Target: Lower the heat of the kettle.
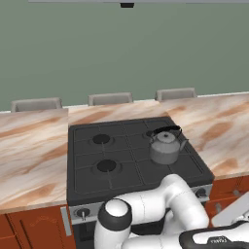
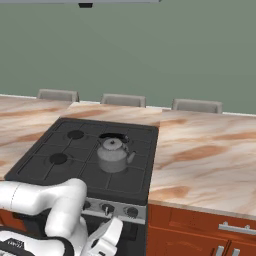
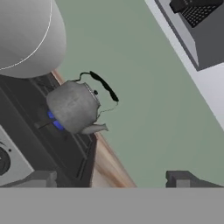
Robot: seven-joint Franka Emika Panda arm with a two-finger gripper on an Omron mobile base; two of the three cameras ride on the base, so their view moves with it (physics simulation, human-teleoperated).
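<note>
The kettle (image 1: 165, 144) sits on the stove's (image 1: 87, 182) front right burner, flame blue beneath. We should reach its knob (image 2: 107, 207) squarely, then turn gently. The jaws are open.

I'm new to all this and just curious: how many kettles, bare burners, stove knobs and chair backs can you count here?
Kettle: 1
Bare burners: 3
Stove knobs that show: 4
Chair backs behind the counter: 3
Total: 11
</note>
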